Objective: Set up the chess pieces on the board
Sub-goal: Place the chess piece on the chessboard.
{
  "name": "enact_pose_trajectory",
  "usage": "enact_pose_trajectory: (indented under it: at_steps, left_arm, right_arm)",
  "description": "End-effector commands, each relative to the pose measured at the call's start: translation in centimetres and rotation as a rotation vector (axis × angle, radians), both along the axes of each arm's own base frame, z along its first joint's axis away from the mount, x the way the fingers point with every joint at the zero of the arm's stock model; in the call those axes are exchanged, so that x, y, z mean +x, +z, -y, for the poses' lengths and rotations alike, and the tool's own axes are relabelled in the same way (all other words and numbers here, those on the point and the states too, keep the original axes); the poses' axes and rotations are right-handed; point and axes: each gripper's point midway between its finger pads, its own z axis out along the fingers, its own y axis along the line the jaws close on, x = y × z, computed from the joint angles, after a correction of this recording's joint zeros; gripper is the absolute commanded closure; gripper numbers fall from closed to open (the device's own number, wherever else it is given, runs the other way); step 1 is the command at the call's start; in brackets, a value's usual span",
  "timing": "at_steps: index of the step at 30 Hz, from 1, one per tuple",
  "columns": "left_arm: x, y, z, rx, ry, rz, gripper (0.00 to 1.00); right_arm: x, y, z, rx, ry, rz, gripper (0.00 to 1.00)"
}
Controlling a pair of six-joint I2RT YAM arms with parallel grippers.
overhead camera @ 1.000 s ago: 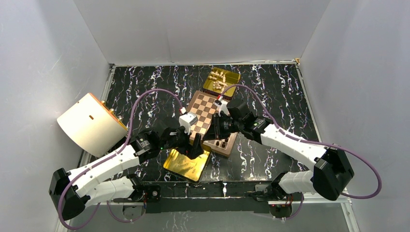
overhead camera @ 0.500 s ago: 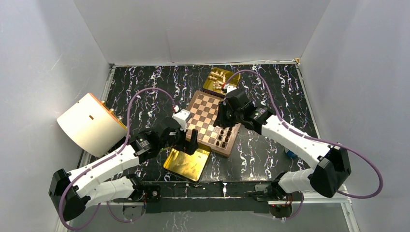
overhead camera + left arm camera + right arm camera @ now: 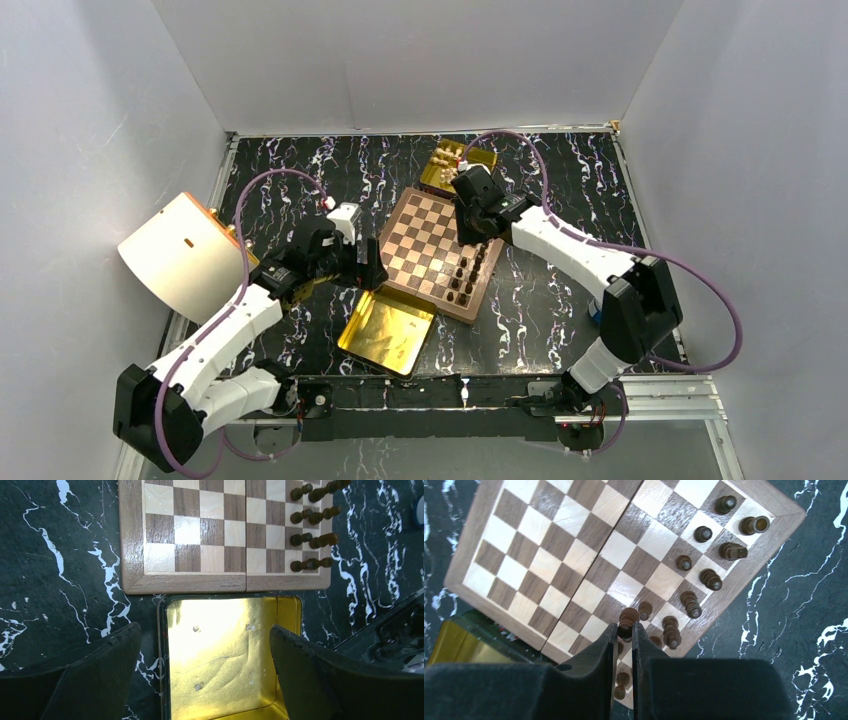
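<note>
Chess piece [image 3: 628, 619] pinched between right jaws at lower centre, over lower-right rows of board [image 3: 549, 555]; left jaws spread above gold tray [image 3: 220, 645].

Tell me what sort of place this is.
Probably a robot test cell: plain white panel walls box in a black marbled table, with the left arm and right arm mounted at its edge over a chessboard.

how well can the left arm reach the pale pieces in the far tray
Probably not: the right arm reaches over the board just beside the far tray, and the left gripper hovers open by the near tray.
</note>
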Motion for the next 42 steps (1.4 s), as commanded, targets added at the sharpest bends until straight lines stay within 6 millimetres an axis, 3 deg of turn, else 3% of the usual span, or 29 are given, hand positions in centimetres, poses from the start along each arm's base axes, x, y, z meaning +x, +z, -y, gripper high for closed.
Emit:
enact_pose_trajectory:
  at_steps: [1, 6, 24, 42]
  left_arm:
    - [-0.2, 1.0, -0.8, 0.069, -0.085, 0.073, 0.05]
    - [-0.6, 0.6, -2.1, 0.119, -0.084, 0.13, 0.05]
    - [-0.6, 1.5, -2.3, 0.106, -0.084, 0.188, 0.05]
    - [-0.8, 1.7, -2.4, 0.102, -0.085, 0.193, 0.05]
  right_arm:
    - [2.1, 0.3, 0.5, -0.04, -0.028, 0.021, 0.84]
    - [3.0, -0.8, 0.6, -0.08, -0.046, 0.0, 0.83]
    - [3.2, -4.0, 1.4, -0.131, -0.067, -0.063, 0.83]
    - [3.3, -5.2, 1.6, -0.13, -0.068, -0.093, 0.82]
